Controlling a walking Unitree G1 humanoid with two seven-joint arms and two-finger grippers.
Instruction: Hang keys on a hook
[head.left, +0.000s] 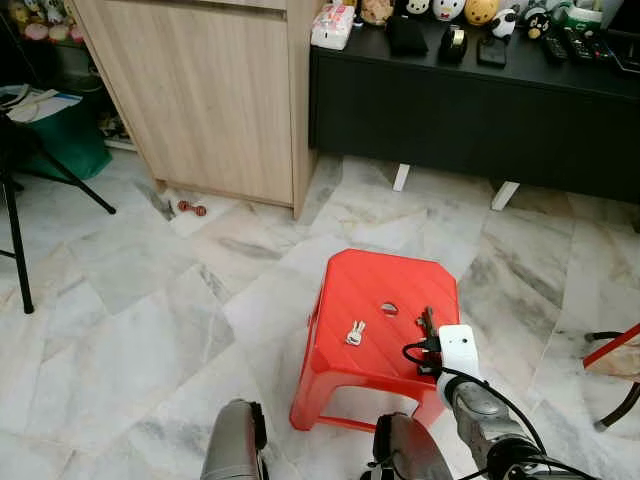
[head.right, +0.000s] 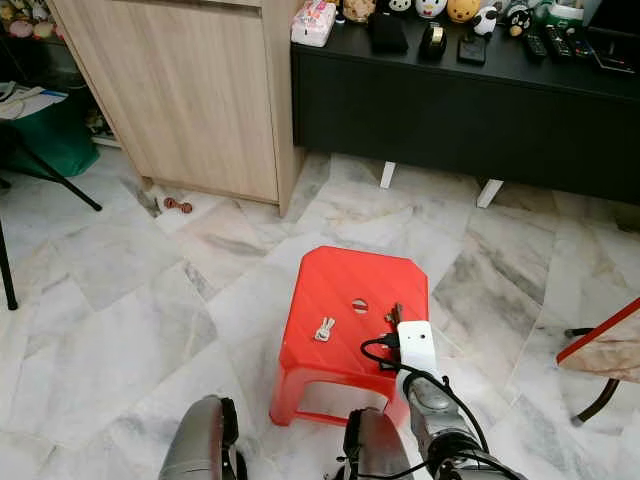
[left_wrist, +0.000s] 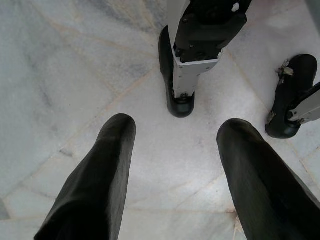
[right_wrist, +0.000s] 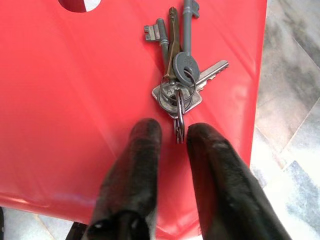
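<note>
The keys (right_wrist: 176, 86) were seen lying flat on the red stool (head.left: 375, 290), their ring between the parted fingertips of the right claw (right_wrist: 173, 131), not yet gripped. The left claw (left_wrist: 175, 135) hung open. Lifting and hanging were judged still undone.

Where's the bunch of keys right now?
The bunch of keys lies on the red stool near its right edge, just ahead of the right end effector, whose fingers straddle the key ring.
</note>
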